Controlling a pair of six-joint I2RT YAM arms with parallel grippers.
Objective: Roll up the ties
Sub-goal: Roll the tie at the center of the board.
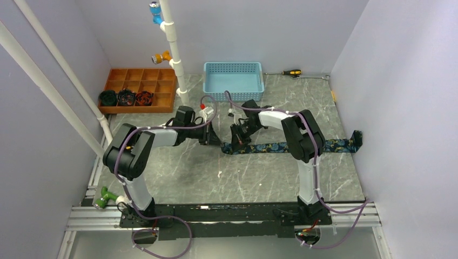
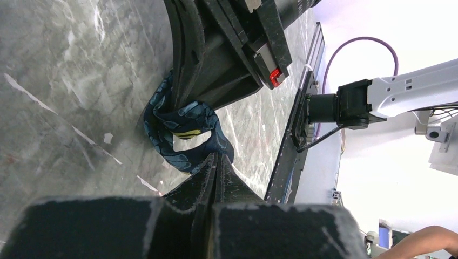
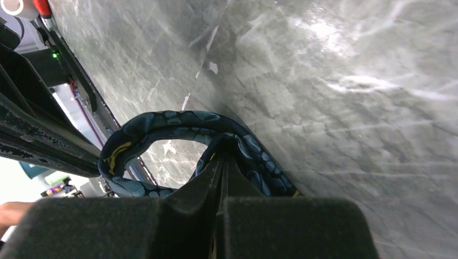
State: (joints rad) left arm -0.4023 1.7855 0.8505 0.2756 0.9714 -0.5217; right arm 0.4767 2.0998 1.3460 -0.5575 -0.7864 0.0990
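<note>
A dark navy tie [image 1: 291, 146] with blue paisley lies across the table, running right to its far end [image 1: 354, 142]. Its left end is curled into a small open loop [image 2: 186, 129] between my two grippers. My left gripper [image 1: 215, 139] is shut, and in the left wrist view its tips [image 2: 216, 159] pinch the near side of the loop. My right gripper [image 1: 238, 141] is shut on the tie too. In the right wrist view its tips [image 3: 221, 159] pinch the fabric where the loop [image 3: 173, 120] starts. The two grippers stand close together, facing each other.
A wooden divider box [image 1: 141, 81] at the back left holds three dark rolls [image 1: 126, 97] in its front row. A blue basket [image 1: 233, 81] stands at the back middle, with a screwdriver [image 1: 291, 72] to its right. A white pipe [image 1: 173, 48] rises beside the box.
</note>
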